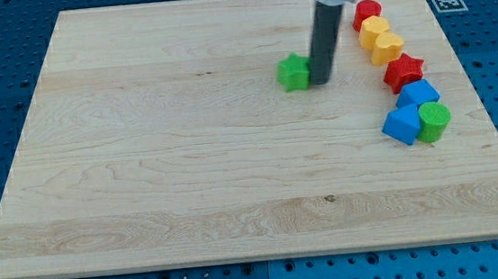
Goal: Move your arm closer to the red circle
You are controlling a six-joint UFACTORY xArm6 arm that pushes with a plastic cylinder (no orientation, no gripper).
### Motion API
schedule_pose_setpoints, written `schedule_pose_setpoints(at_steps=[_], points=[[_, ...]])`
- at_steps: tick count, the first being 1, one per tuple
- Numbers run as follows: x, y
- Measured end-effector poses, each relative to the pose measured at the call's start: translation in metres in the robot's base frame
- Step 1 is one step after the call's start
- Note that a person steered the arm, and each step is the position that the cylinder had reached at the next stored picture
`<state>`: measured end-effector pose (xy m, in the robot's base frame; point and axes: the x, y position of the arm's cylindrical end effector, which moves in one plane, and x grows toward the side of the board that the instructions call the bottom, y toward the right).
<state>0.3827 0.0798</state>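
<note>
No containers on the wooden board (188, 163); every block lies loose on its surface. My tip (321, 81) is down on the board, touching or just beside the green star block (294, 72), which sits at its 9 o'clock. The end effector is a plain rod: nothing to part or close, nothing clamped. The red circle (366, 13) lies at about 1 o'clock from my tip, near the board's top edge, at the head of a curved chain of blocks. From it the chain runs toward 5 o'clock: yellow block (373, 30), orange-yellow block (388, 47), red star (403, 72), blue block (419, 94), then blue block (401, 125) touching a green cylinder (434, 121). No block lies between my tip and the red circle.
</note>
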Motion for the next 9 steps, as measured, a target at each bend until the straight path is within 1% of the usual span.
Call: schedule_pose_setpoints(at_steps=[1,2,3,4,5,6,7,8,9], points=[[-0.016,-0.021],[-0.021,-0.026],[-0.059,-0.013],[-0.112,-0.004],[-0.157,0.028],[-0.173,0.103],[-0.172,0.193],[-0.155,0.218],[-0.124,0.213]])
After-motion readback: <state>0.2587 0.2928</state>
